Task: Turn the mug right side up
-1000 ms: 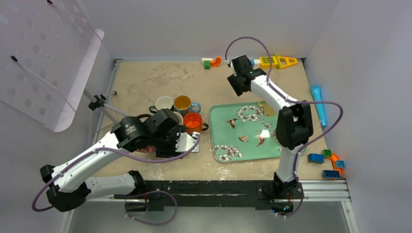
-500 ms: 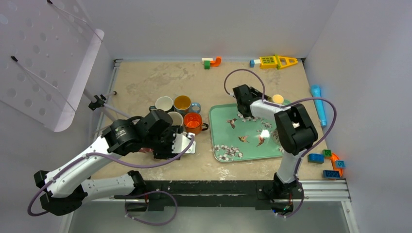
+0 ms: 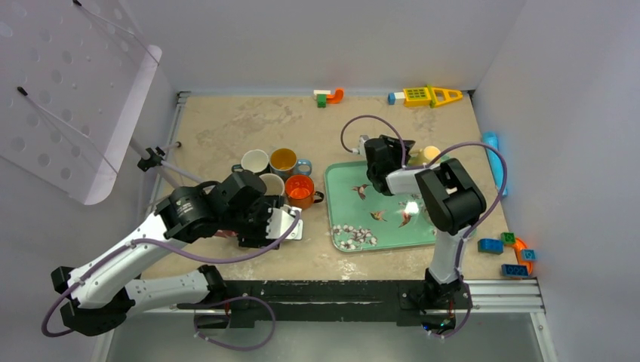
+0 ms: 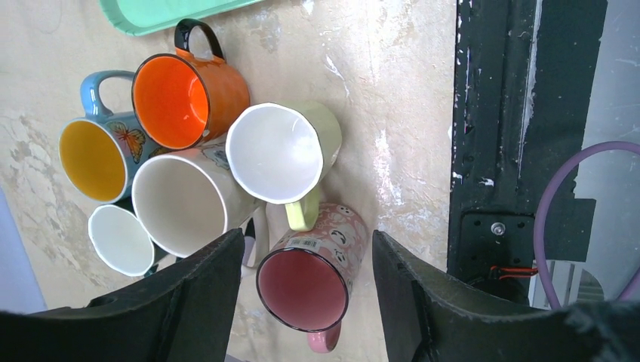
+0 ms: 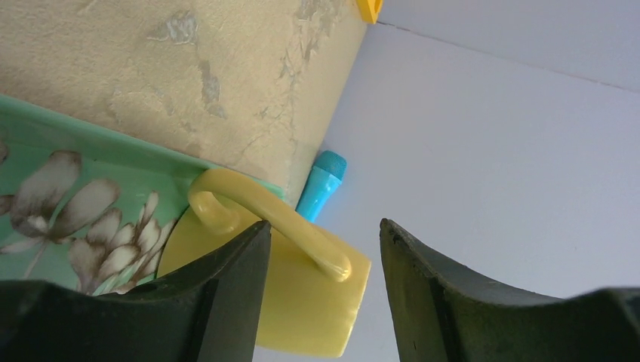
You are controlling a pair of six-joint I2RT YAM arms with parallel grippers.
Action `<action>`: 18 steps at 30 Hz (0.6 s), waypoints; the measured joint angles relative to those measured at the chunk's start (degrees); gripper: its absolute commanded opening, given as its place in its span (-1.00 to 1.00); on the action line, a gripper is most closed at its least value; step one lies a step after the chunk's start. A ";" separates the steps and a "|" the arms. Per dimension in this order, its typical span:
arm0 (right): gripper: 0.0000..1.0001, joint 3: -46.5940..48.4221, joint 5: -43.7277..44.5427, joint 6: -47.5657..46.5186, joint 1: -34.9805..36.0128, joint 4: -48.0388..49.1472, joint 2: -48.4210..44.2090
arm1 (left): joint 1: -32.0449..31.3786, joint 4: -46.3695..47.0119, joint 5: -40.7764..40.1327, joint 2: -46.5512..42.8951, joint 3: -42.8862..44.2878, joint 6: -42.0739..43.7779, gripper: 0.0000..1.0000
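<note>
Yellow mug (image 5: pixel 302 309) inverted; right tool (image 5: pixel 323 226) open astride its handle (image 5: pixel 256 211); left tool (image 4: pixel 306 237) open

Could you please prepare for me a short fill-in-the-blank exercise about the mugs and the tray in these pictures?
1. The yellow mug rests on the flowered tray and shows in the ___ wrist view.
2. Beside the tray, ___ mugs stand grouped on the table.
3. The orange mug has a ___ handle.
4. The mug with smiley faces is ___ outside.

Missing words: right; six; black; pink.
</note>
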 measured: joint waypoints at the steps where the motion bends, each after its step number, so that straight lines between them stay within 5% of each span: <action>1: 0.17 -0.11 -0.22 -0.63 -0.31 0.74 0.35 | 0.00 0.02 0.09 -0.22 -0.02 0.17 0.33; 18: -0.05 -0.68 -5.88 -2.95 -4.87 -1.38 2.60 | 0.00 0.00 2.10 -3.02 -0.02 1.25 0.34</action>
